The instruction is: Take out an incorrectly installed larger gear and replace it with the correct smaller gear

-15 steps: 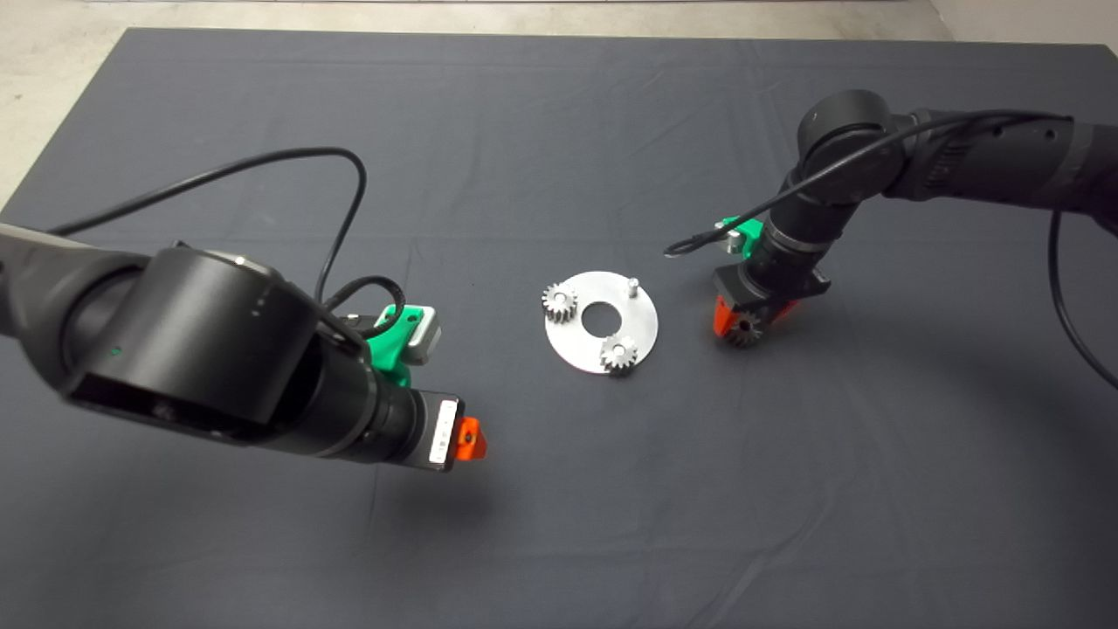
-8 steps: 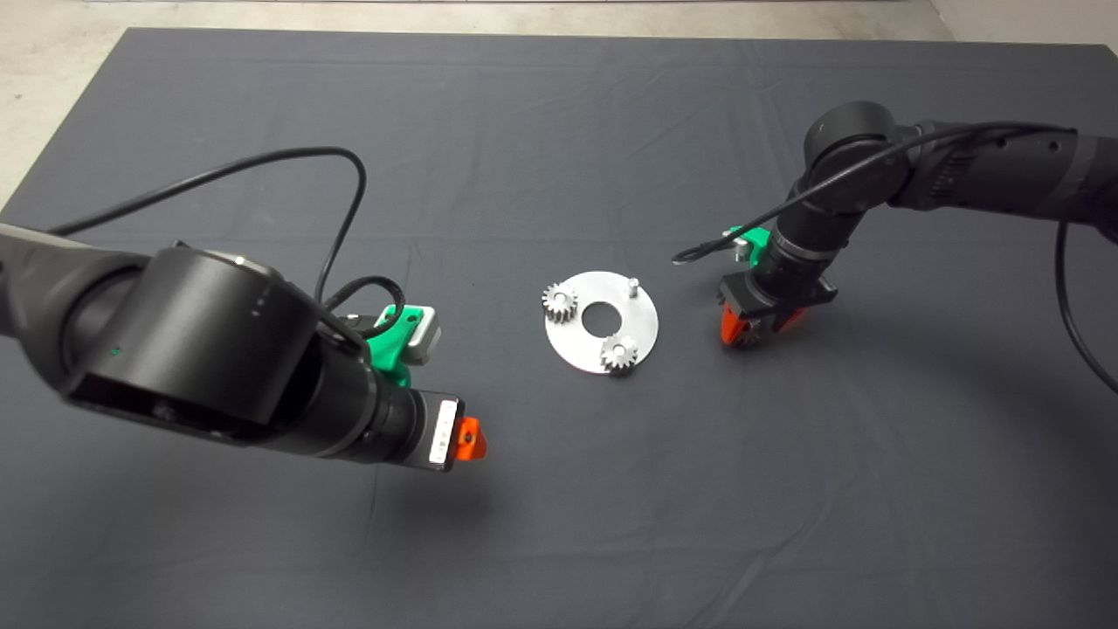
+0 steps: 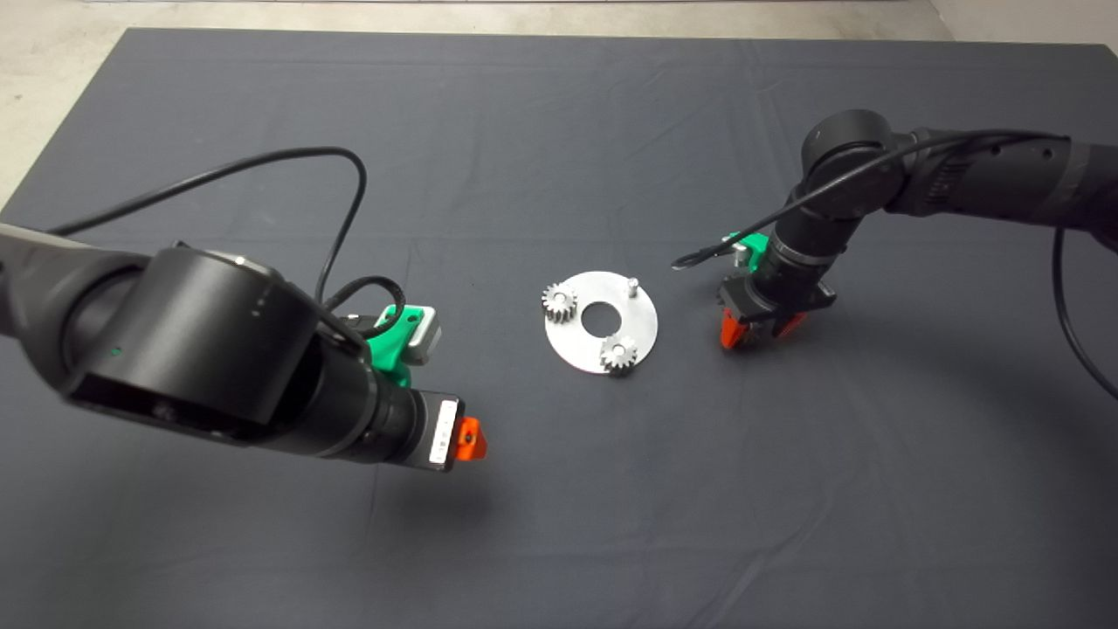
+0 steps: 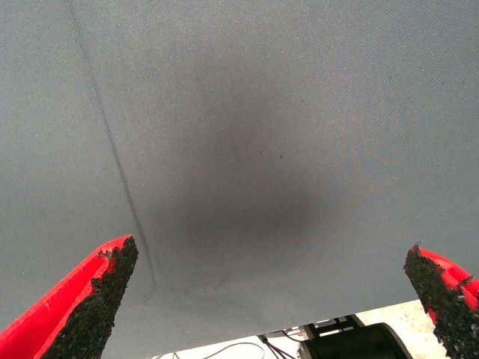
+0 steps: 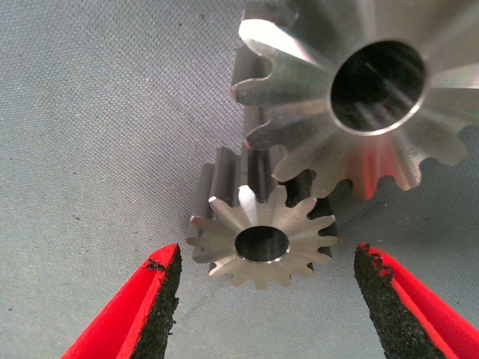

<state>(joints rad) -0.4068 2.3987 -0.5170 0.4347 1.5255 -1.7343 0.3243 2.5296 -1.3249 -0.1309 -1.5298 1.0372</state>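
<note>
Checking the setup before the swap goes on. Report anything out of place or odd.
One pin on the round plate stands bare, while the other two carry gears. The smaller gear and larger gear lie off the plate on the mat, overlapping in the right wrist view. The open right gripper straddles the smaller one.

A robotics lab or test workshop is suggested by the setting: a work surface [image 3: 559, 524] is covered with a dark grey cloth mat, a bare concrete floor [image 3: 262, 13] is seen beyond its far edge, and cabled black robot arms [image 3: 987, 170] are stationed around a round steel plate [image 3: 642, 319] carrying small gears.
</note>
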